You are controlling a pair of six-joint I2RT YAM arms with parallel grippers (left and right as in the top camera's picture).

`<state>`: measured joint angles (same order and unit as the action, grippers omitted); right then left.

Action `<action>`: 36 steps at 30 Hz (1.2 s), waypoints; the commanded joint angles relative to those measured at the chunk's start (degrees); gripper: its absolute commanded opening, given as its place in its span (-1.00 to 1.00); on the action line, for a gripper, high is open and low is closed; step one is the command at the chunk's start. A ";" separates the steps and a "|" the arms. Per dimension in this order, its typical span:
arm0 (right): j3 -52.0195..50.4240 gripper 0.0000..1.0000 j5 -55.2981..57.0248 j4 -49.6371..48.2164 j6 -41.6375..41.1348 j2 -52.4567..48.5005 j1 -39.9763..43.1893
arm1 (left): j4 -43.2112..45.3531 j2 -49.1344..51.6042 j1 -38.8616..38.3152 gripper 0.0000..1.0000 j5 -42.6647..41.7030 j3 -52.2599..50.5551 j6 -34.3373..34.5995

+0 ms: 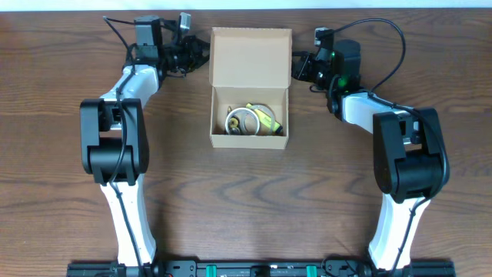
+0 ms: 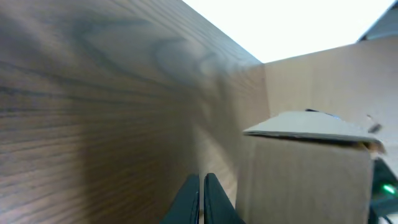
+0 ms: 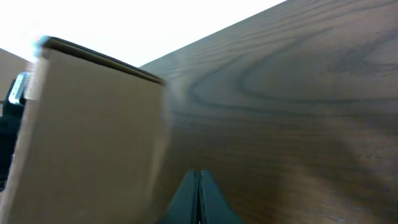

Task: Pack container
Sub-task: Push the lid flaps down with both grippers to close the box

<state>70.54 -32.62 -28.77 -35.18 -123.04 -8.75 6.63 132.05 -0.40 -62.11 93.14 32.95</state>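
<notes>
The container (image 1: 250, 139) is a tan cardboard box in the middle of the table, its flap lid (image 1: 251, 55) open and standing toward the far side. Inside lie a white ring-shaped roll (image 1: 241, 119) and a yellow object (image 1: 267, 118). My left gripper (image 1: 201, 54) is shut and empty just left of the lid; in the left wrist view its fingers (image 2: 202, 186) point at the box (image 2: 305, 168). My right gripper (image 1: 298, 65) is shut and empty just right of the lid; in the right wrist view its fingers (image 3: 198, 180) sit beside the box wall (image 3: 93, 130).
The brown wooden table (image 1: 69, 223) spreads all around the box. Both arm bases stand at the near edge, left (image 1: 111, 142) and right (image 1: 407, 154). Cables trail behind each wrist at the far side.
</notes>
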 commanded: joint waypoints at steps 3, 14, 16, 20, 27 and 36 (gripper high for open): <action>1.01 -0.97 -1.29 3.19 3.10 4.68 -0.76 | 0.24 0.90 1.53 -0.89 -10.03 5.29 -1.01; 1.01 -0.97 -1.25 10.56 6.12 11.13 -2.12 | -16.06 -4.87 1.40 -0.89 -8.50 6.71 -8.76; 1.01 -0.97 -1.27 11.28 6.36 11.76 -2.51 | -26.49 -6.97 1.11 -0.90 -3.10 6.71 -16.76; 1.01 -0.97 -1.53 13.66 6.56 12.50 -3.48 | -37.42 -11.54 0.68 -0.89 4.81 6.71 -24.22; 1.01 -0.97 -0.17 20.76 10.14 17.97 -5.22 | -44.28 -14.86 0.44 -0.90 5.70 6.73 -24.76; 1.01 -0.97 1.75 36.00 18.01 26.99 -6.05 | -54.16 -17.27 -2.82 -0.89 12.83 6.78 -31.04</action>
<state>70.83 -31.27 5.63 -21.04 -97.76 -13.69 -46.17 118.02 -2.11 -54.35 99.50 5.50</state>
